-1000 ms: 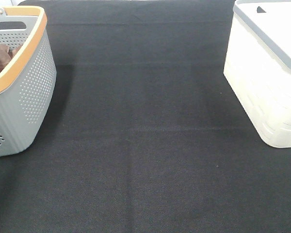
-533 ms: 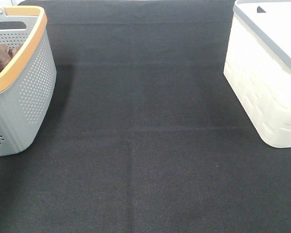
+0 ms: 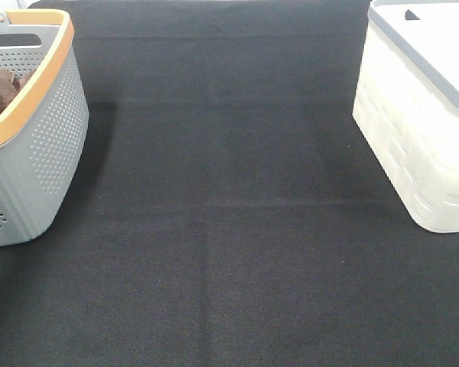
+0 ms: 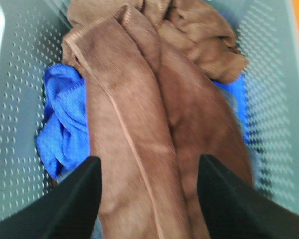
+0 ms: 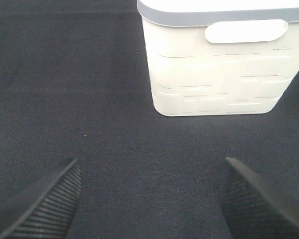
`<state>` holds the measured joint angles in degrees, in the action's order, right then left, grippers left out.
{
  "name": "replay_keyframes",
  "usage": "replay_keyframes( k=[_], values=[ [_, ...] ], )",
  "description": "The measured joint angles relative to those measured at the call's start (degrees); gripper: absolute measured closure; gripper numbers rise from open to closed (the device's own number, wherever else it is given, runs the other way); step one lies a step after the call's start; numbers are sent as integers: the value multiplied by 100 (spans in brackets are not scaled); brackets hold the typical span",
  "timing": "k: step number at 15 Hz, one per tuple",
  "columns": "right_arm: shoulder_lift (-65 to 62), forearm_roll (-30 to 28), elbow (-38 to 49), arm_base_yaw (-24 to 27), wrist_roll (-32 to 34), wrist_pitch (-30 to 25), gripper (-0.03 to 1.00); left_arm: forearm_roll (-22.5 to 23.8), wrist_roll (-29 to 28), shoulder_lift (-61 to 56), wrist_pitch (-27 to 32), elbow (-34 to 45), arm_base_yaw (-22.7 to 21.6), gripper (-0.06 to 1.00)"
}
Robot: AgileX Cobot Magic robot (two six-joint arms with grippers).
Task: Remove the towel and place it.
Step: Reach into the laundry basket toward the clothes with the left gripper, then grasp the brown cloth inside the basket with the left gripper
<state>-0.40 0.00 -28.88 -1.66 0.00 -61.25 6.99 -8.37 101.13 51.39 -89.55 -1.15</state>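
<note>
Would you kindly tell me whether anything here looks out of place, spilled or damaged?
Nothing stands out: the towel lies crumpled over a blue cloth inside the grey basket, and the white bin stands upright, intact.

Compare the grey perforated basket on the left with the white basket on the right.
Walls: the grey plastic basket has rows of small holes; the cream-white plastic basket has solid walls with raised rectangular blocks. Rims: the grey basket's is orange, the white basket's grey. Contents: brown cloths show in the grey basket; the white basket's inside is washed out. Both stand upright on the black tabletop and have a cut-out handle.
</note>
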Motion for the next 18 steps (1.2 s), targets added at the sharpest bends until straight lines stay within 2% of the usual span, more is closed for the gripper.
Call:
replay_keyframes(
  k=[4, 14, 18],
  values=[
    [0, 0, 0, 0, 0, 0, 24, 0, 0, 888, -34, -670, -510, 39],
    [0, 0, 0, 0, 0, 0, 24, 258, 109, 2034, -246, -1644, -579, 39],
    [0, 0, 0, 0, 0, 0, 24, 246, 132, 2349, -796, -1656, -584, 39]
  ],
)
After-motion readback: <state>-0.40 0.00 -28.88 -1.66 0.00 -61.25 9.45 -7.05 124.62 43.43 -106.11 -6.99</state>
